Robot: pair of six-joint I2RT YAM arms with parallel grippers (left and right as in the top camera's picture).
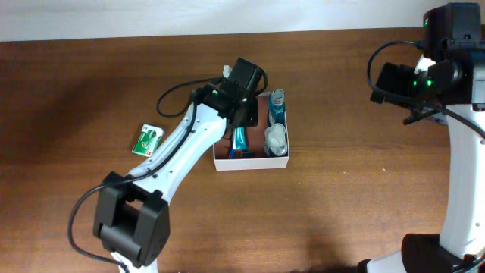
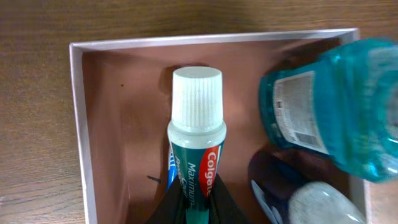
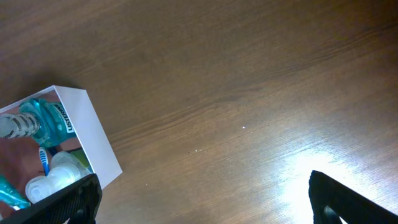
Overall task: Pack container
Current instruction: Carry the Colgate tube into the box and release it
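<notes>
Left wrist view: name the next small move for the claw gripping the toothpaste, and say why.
Probably lower the toothpaste tube further into the container, still gripped. The claw is clamped on the tube's middle, and the tube is inside the container walls, in the free space beside the blue mouthwash bottle. Whether it touches the floor is unclear, so lower it gently.

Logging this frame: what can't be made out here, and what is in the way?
- Whether the left gripper clamps the toothpaste tube: the left wrist view's bottom edge cuts the contact off; overhead, the left arm covers it.
- Mouthwash bottle label: left wrist, blurred and cut by the right edge.
- Green packet print: overhead, too small.
- Part of the container floor: overhead, under the left arm.
</notes>
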